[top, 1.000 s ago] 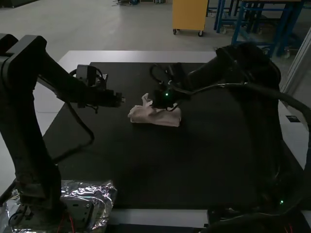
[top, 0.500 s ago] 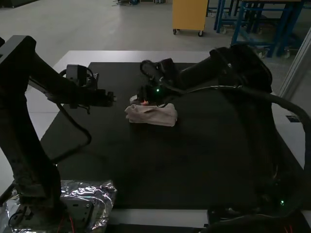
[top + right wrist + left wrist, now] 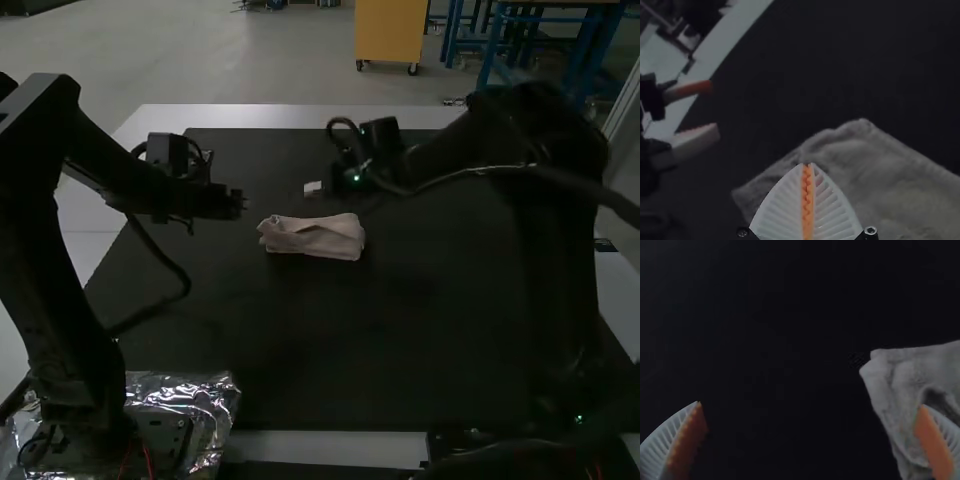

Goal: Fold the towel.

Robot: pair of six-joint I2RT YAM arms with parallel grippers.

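Towel (image 3: 312,239): folded, frame centre (on black mat (image 3: 300,340)).
Left gripper (image 3: 243,203): fingers apart, centre-left.
Right gripper (image 3: 313,188): fingers together, upper centre.

Dim gap between left gripper (image 3: 243,204) and towel (image 3: 315,238), right gripper (image 3: 308,188) beyond the far side

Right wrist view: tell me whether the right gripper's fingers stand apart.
No, the right gripper has its two orange pads pressed together.
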